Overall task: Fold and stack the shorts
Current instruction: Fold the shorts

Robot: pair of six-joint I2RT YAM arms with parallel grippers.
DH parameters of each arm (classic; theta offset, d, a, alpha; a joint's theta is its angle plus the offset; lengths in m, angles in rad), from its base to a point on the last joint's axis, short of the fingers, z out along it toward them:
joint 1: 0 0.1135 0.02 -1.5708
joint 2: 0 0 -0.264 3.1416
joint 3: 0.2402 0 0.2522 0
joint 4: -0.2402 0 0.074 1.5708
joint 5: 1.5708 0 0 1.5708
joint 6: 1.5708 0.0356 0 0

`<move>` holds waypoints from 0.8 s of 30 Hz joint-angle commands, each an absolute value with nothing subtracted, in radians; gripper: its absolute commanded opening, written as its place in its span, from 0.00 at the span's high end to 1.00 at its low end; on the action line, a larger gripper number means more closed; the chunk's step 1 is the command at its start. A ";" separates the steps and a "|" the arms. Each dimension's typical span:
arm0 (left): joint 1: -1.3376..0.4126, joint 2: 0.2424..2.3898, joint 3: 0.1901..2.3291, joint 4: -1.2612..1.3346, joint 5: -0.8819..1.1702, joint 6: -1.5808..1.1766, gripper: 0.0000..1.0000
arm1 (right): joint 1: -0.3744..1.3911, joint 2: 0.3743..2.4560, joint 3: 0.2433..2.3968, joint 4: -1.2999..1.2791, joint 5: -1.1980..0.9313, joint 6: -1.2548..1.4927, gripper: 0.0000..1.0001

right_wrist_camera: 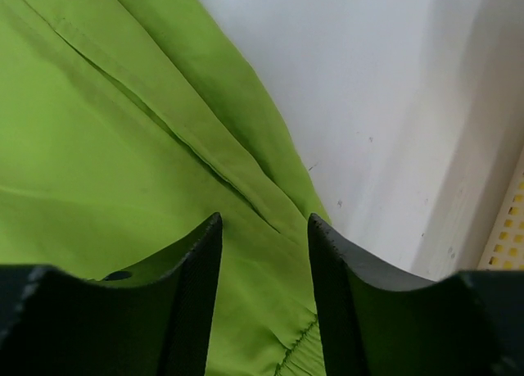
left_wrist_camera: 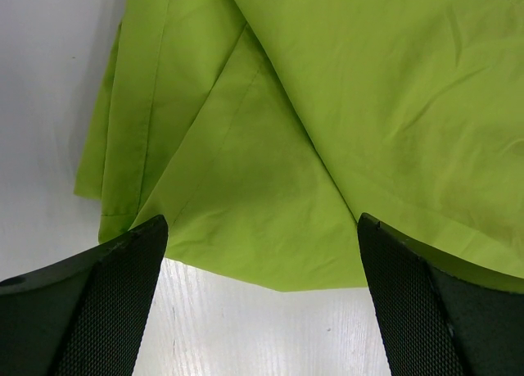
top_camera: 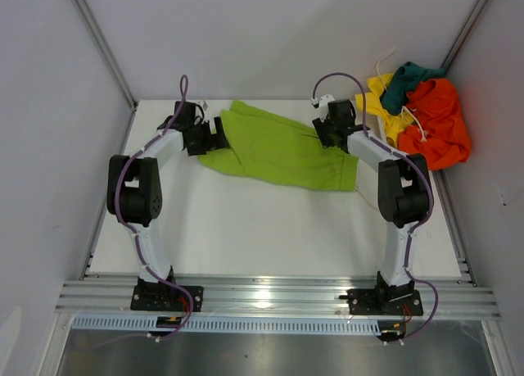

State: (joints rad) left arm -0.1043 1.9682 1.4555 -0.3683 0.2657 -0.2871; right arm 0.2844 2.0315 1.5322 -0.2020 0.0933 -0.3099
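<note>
Left claw (left_wrist_camera: 262, 226) gapes wide, the lime green shorts (top_camera: 278, 151) just ahead of it on the table (top_camera: 270, 228); right claw (right_wrist_camera: 264, 222) stands half apart, a green fold between its fingers (right_wrist_camera: 196, 294).

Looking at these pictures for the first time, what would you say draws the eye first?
The lime green shorts, spread across the far half of the white table, stand out most. Next comes the heap of orange shorts, yellow shorts and teal shorts at the far right corner.
</note>
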 commanded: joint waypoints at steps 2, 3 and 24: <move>-0.101 1.934 1.453 -0.345 0.288 -0.275 0.02 | 0.293 2.057 1.563 -0.135 0.107 -0.371 0.56; -0.101 1.934 1.453 -0.347 0.288 -0.275 0.02 | 0.298 2.062 1.563 -0.130 0.113 -0.380 0.57; -0.095 1.950 1.468 -0.356 0.314 -0.281 0.02 | 0.295 2.095 1.557 -0.135 -0.028 -0.391 0.55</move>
State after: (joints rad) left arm -0.1001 1.9682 1.4517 -0.3679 0.2825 -0.2874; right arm 0.2981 2.0743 1.5318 -0.1585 0.0044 -0.3832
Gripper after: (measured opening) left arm 0.982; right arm 0.447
